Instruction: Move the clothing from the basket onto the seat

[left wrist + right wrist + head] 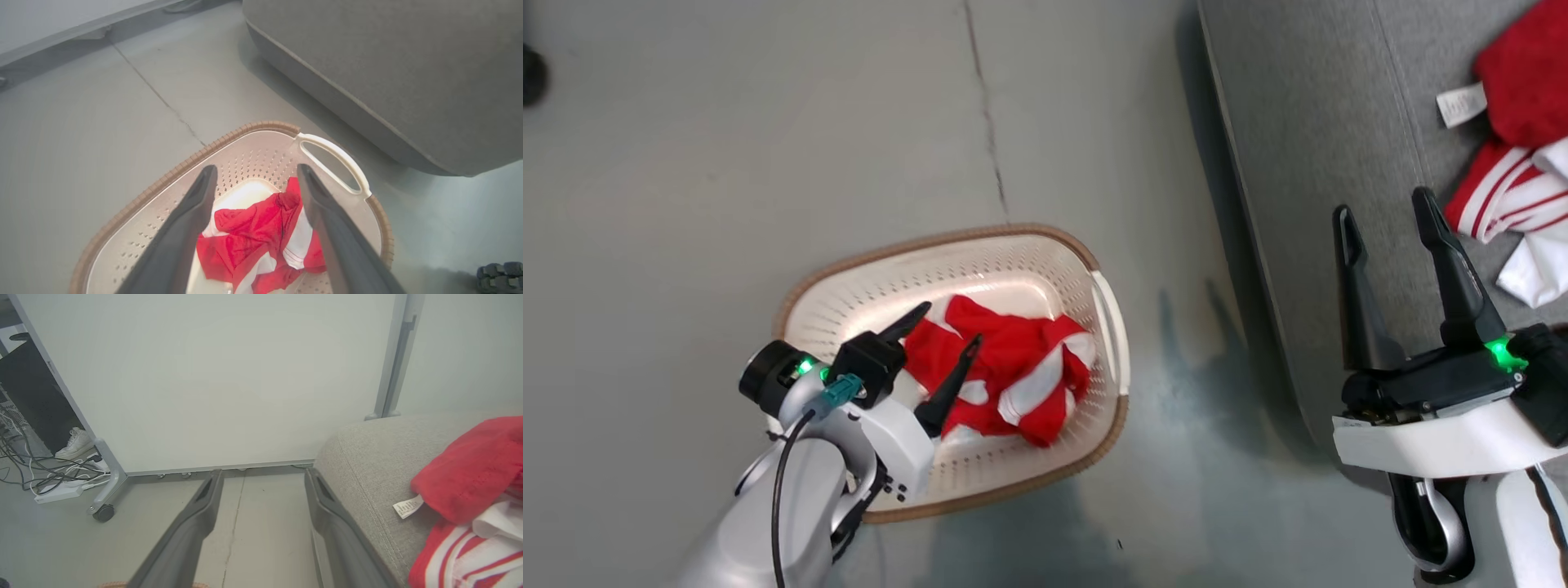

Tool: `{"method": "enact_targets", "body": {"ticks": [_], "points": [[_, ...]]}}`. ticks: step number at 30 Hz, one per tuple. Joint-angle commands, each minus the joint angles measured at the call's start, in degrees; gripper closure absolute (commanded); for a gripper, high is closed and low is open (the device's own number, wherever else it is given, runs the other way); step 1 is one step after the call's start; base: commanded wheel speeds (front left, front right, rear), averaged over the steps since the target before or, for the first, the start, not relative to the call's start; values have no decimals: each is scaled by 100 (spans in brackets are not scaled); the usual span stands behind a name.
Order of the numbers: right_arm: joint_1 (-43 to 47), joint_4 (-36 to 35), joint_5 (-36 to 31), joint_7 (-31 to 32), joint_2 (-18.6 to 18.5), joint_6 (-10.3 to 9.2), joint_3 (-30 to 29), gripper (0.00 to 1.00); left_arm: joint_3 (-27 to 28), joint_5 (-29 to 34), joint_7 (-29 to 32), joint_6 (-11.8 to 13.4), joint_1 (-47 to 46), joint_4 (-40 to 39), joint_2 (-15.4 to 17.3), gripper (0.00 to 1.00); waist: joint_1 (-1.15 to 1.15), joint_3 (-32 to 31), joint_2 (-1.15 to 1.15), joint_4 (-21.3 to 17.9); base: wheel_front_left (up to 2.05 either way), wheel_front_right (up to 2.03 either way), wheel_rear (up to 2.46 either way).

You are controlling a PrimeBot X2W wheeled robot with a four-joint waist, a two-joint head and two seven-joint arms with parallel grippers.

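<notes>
The left gripper [952, 322] gapes above the red-and-white garment [1013, 367]; the right gripper [1382, 206] stands open, empty; a shallow pinch between the jaws may slip.

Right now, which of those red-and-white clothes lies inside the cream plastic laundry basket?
The crumpled red garment with white stripes, under the open left gripper. The other, bright red clothing with a white tag, lies on the grey fabric seat.

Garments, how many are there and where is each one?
2. One red-and-white garment lies in the basket; one red garment with striped trim lies on the seat. Bunched folds may hide more.
</notes>
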Motion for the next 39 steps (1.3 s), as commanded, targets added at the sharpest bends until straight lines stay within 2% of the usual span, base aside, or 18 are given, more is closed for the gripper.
{"method": "enact_targets", "body": {"ticks": [1,9,16,30,31,32,33,39], "points": [[-115,-63,84,-113,-12,10,75,0,-103,-113,3,-1,-261,232,96,0,0,822,0,-633,0,0,0],[-248,-139,457,-433,-10,10,409,0,-611,-577,317,-2,-1098,1320,346,0,0,1726,0,-1262,0,0,0],[-317,-274,820,-503,-10,10,666,0,-832,-944,682,-3,-1489,2037,602,0,0,2208,0,-1687,0,0,0],[27,-742,762,-492,-11,10,628,0,-991,-1366,1100,-3,-1959,3031,665,0,0,2485,0,-1603,4,4,4],[44,-757,753,-492,-11,10,639,0,-1014,-1381,1112,-3,-1993,3062,676,16,0,2497,0,-1598,0,0,0],[52,-765,755,-492,-11,10,649,0,-1041,-1379,1071,-3,-2035,3078,694,65,0,2506,0,-1602,0,0,0],[45,-766,761,-492,-12,10,653,0,-1055,-1398,1063,-3,-2054,3099,679,100,0,2502,0,-1602,0,0,0],[-168,-706,768,-492,-11,10,794,0,-1212,-1275,633,-3,-2201,3122,694,100,0,2420,0,-1611,0,0,0]]}}
